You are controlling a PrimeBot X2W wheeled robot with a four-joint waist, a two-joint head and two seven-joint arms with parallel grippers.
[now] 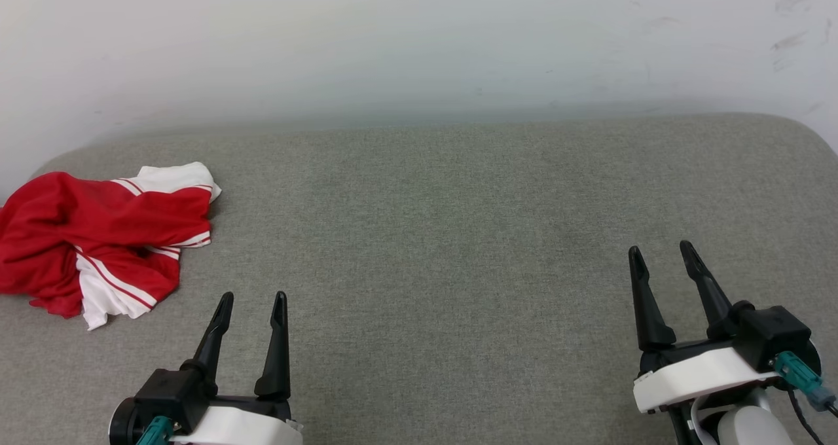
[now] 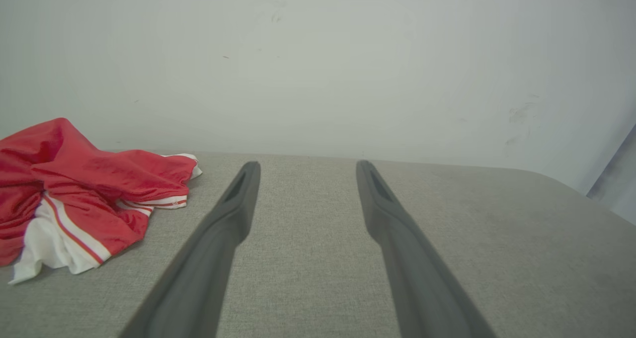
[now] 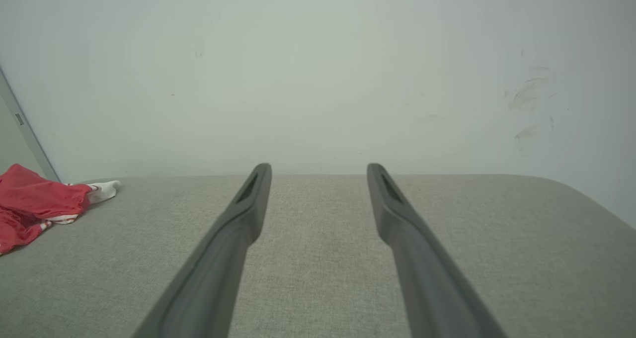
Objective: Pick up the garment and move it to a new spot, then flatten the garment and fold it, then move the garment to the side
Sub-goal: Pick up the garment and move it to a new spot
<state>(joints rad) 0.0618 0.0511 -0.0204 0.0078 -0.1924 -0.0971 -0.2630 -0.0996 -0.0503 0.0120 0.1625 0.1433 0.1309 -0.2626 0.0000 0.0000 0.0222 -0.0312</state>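
1. The garment (image 1: 98, 242) lies crumpled on the grey cushion (image 1: 445, 235), left of and beyond the left gripper (image 1: 253, 296), clear of its fingers, and well apart from the right gripper (image 1: 660, 247).
2. The long axis cannot be told from the heap. 1 white sleeve points toward the wall (image 1: 419, 39); 1 white, red-striped edge points toward the near side.
3. Both sets of jaws stand spread and empty.
4. The head view shows both grippers. The left wrist view shows the folds and striped trim close up. The right wrist view catches the sleeve end at its left edge.
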